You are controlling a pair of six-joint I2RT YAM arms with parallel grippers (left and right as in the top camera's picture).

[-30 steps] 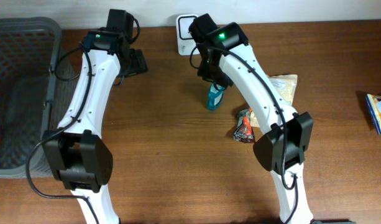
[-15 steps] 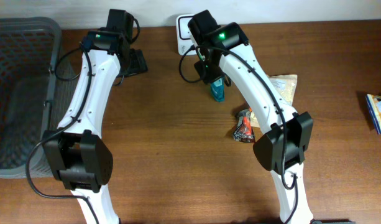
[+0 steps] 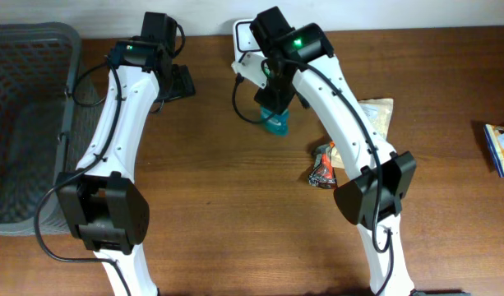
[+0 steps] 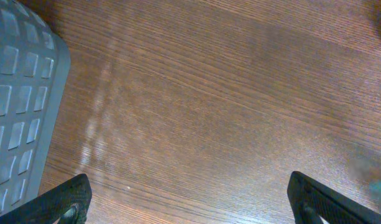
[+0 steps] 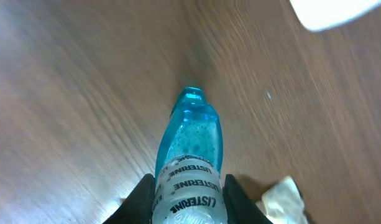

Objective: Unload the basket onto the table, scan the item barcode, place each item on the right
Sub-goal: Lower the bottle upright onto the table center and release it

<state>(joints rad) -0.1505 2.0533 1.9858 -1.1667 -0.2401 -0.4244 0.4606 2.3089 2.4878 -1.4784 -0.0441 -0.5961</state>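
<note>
The item is a small blue Listerine bottle with a clear label band. My right gripper is shut on it and holds it over the table just in front of a white scanner-like device at the back edge. In the right wrist view the bottle points away from the camera, with a black finger pressed on each side of its labelled part and the white device blurred at the top right. My left gripper hangs open and empty over bare wood.
A grey mesh basket fills the left side, its corner showing in the left wrist view. A red-brown wrapper and a beige bag lie right of the bottle. A colourful packet lies at the right edge.
My right gripper has carried the bottle a little back and to the left, nearer the white device, and has turned. The left arm has stayed still.
</note>
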